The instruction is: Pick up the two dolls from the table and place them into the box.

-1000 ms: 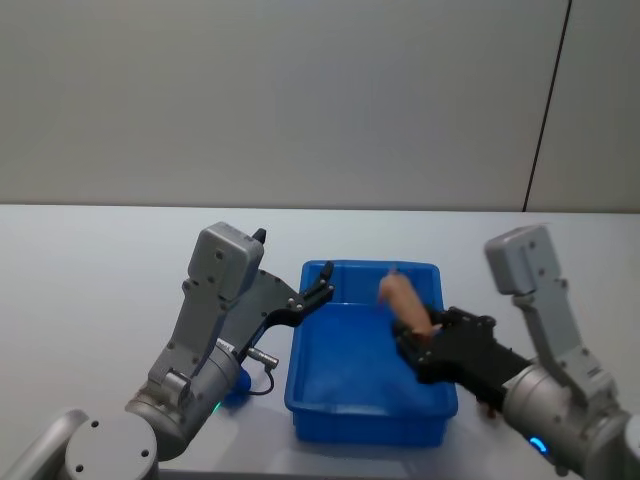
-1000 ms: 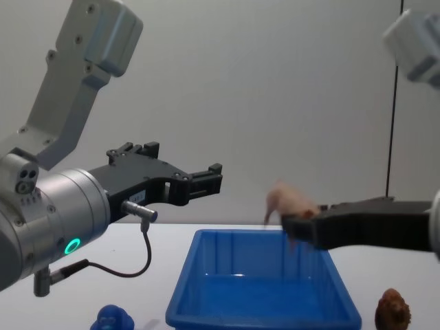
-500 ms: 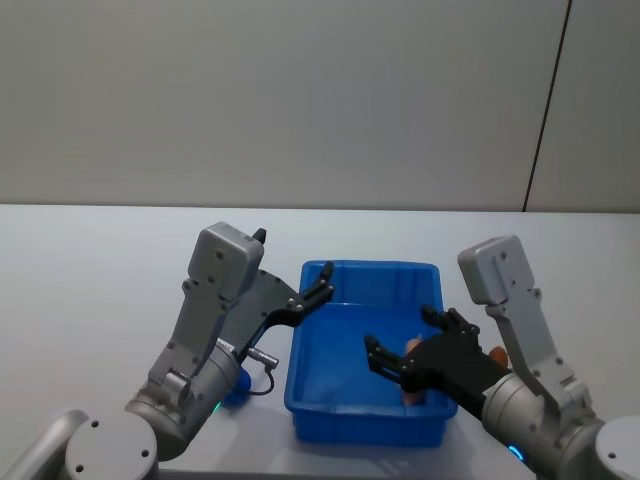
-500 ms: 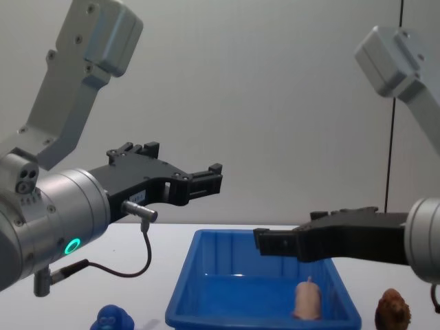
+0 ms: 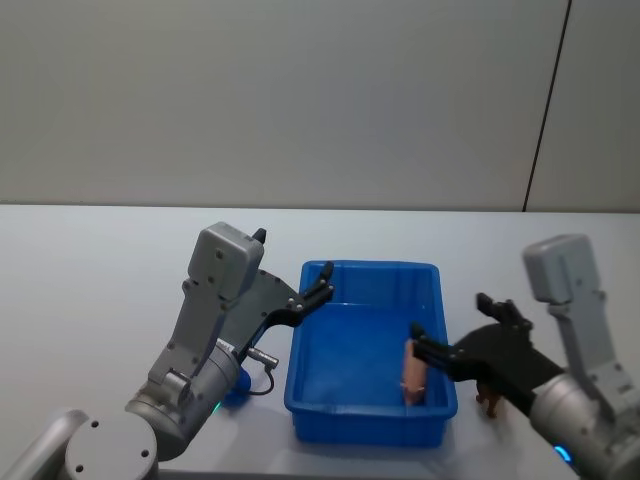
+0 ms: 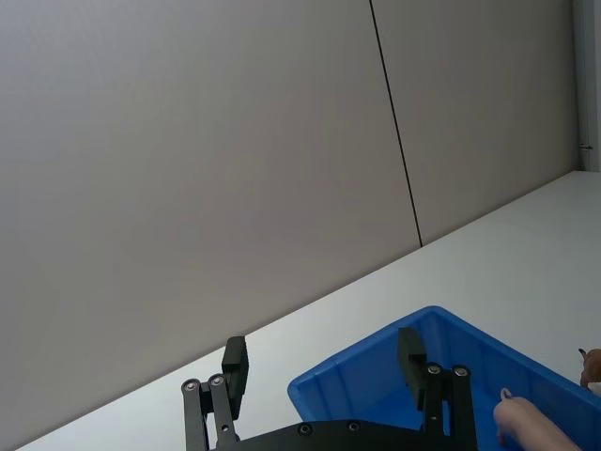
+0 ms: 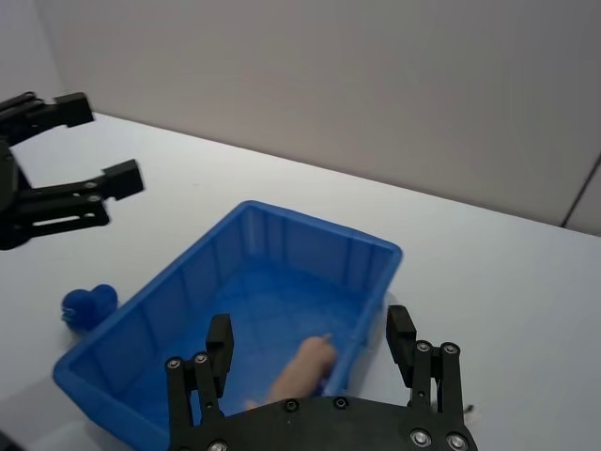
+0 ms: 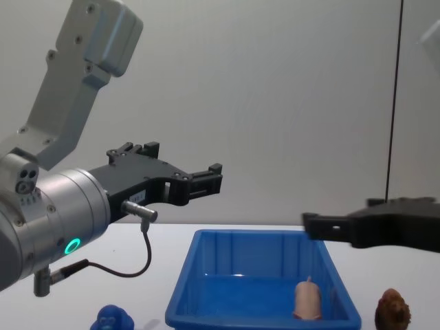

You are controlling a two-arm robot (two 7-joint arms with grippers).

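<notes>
Pink doll (image 5: pixel 413 372): inside the box (image 5: pixel 365 268), against its right wall, near end.
Right gripper (image 5: pixel 448 322): fingers spread wide, empty, just above that doll.
Left gripper (image 5: pixel 326 280): fingers apart, empty, over the box's far left corner.
Brown doll (image 8: pixel 392 308): outside, right of the box.

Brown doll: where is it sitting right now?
In the chest view the brown doll stands on the table on the robot's right, just outside the right wall of the box, level with the pink doll inside it.
</notes>
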